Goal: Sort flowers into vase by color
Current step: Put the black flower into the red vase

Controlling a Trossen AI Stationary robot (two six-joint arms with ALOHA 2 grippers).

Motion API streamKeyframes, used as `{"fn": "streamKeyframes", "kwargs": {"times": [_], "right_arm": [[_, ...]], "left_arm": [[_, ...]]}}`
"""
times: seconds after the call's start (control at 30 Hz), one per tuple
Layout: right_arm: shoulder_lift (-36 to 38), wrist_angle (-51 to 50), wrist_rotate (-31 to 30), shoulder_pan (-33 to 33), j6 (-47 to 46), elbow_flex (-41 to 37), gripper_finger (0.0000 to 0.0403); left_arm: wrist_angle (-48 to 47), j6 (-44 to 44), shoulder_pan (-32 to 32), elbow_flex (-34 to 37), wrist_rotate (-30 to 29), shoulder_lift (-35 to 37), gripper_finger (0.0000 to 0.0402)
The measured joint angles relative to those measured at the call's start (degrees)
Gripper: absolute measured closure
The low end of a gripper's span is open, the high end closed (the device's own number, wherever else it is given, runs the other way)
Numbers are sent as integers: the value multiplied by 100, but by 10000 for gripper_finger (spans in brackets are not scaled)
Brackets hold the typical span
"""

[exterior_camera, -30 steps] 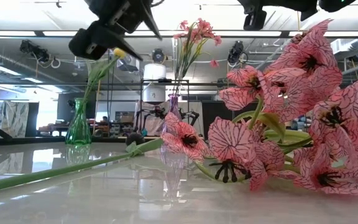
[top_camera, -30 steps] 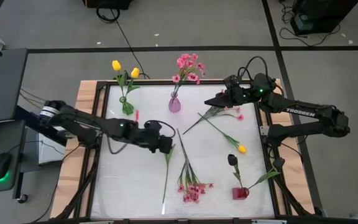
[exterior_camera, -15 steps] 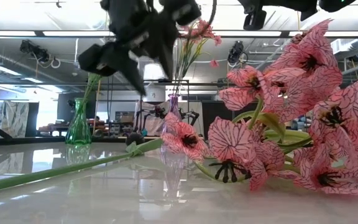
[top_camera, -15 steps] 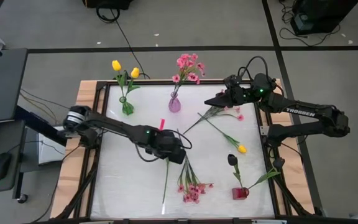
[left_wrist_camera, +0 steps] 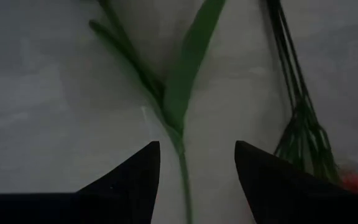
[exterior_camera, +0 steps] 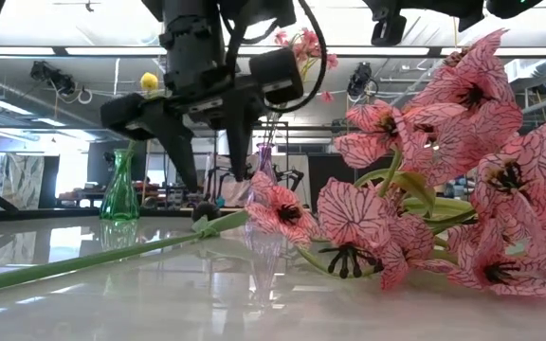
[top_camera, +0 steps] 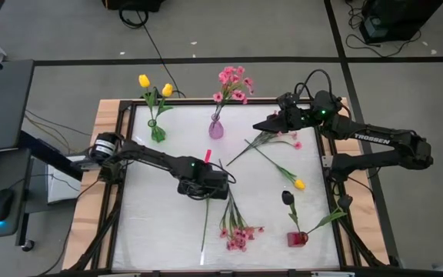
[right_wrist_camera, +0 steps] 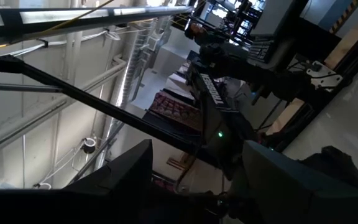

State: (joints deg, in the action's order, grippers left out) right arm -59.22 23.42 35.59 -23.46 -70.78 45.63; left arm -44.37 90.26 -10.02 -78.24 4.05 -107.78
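Well, target stem: a long green stem (top_camera: 205,219) lies flat on the desk (top_camera: 152,231), running from the middle toward the near edge; its bloom is hidden under the arm, so I cannot tell its colour.
Left gripper (top_camera: 206,189): it hangs low right over the upper part of that stem, jaws wide and empty; in the left wrist view the stem (left_wrist_camera: 182,168) and its leaf run between the two dark fingers, not yet touched as far as I can see.
Neighbour: a pink spray (top_camera: 237,235) lies just beside the stem, its own stalks fanning toward the gripper.
Done, pink: the small purple vase (top_camera: 216,128) at the far edge holds a bunch of pink blossoms (top_camera: 232,83).
Done, yellow: the green vase (top_camera: 158,132) at the far left holds two yellow tulips (top_camera: 154,85).
Done, dark: the red vase (top_camera: 297,238) at the near right holds two dark tulips (top_camera: 288,198).
Left loose: besides the stem and the pink spray, another pink spray (top_camera: 271,138) and a yellow tulip (top_camera: 299,184) lie crossed right of the middle.
Right gripper (top_camera: 264,125): it waits raised by the far right corner, jaws wide, nothing in them.
Progress: I would say roughly halfway, each vase started and four flowers still lying on the desk.
Step in hand: likely lowering to pinch the stem.
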Motion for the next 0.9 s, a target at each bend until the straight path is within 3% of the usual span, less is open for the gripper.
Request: {"fn": "streamKeyframes", "kwargs": {"times": [0.9], "right_arm": [[-2,-7,1,2,-1,0,145]], "left_arm": [[-3,734,92,13,52,-494,189]]}}
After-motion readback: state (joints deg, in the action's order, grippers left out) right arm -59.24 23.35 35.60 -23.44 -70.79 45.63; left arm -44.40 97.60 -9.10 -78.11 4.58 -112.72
